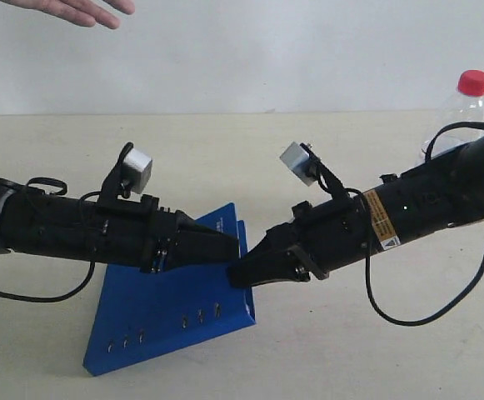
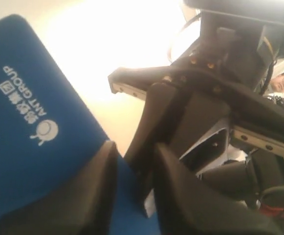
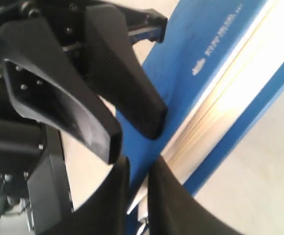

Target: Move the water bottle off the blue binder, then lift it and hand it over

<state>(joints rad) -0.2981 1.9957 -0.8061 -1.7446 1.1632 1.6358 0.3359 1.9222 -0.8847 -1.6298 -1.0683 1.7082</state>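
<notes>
A person's hand [image 1: 75,10] is open, high above and well to the left of the blue binder [image 1: 154,312], and touches nothing. The left gripper [image 1: 230,247] reaches across the cover to near the binder's raised right edge; in its wrist view its fingers [image 2: 95,196] stand close together over the cover with blue showing behind them, which does not read as a clamp on the binder. The binder is tilted, its left side low and apparently resting on the table [image 1: 350,350], its right side held up. The right gripper [image 1: 240,273] meets that raised edge partway along, just beside the left gripper's tips, with its jaws drawn together on the thin edge of cover and pages [image 3: 220,93]. The water bottle [image 1: 468,104] stands upright on the table, off the binder and well to its right, partly hidden behind the right arm. Assessment: the bottle has been cleared and the lift is under way. Risks noted: the only grip sits partway along one edge, so the binder may pivot or slide out. The cover may swing away from the pages if only the cover is caught. The tips, being so close, may foul each other. The right arm, if it draws back, may topple the bottle.
</notes>
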